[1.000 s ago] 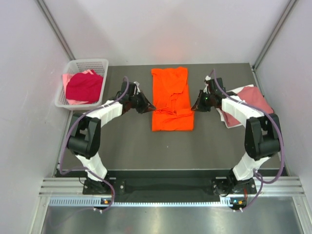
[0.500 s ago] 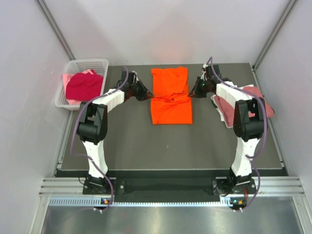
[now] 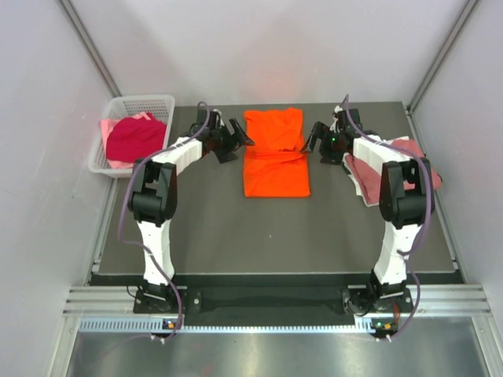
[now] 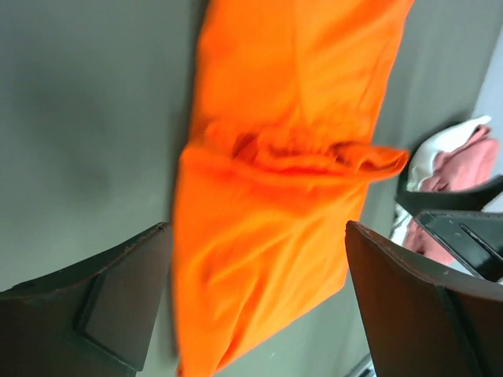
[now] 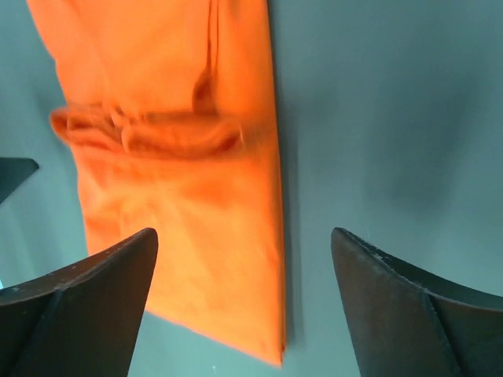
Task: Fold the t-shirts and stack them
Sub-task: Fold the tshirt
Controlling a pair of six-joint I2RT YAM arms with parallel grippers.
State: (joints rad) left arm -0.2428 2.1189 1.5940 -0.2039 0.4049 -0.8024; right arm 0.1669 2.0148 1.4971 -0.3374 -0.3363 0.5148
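Dark tabletop (image 3: 204, 228) carries your orange t-shirt (image 3: 274, 165), folded over; left gripper (image 3: 238, 141) and right gripper (image 3: 316, 145) flank it, both spread wide.

L gripper (image 3: 236, 144) spread wide, orange shirt (image 3: 275, 157) filling gap just ahead, basket (image 3: 141, 100) well behind it, R gripper (image 3: 314, 143) facing across shirt, rose shirt pile (image 3: 412, 151) close behind it, bare tabletop (image 3: 275, 236) toward bases.

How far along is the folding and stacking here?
Done: a dusty rose and white pile lies on the right. On the table: the orange shirt, part-folded with a bunched ridge, left gripper and right gripper open beside it. Left: crimson and pink shirts in the basket.
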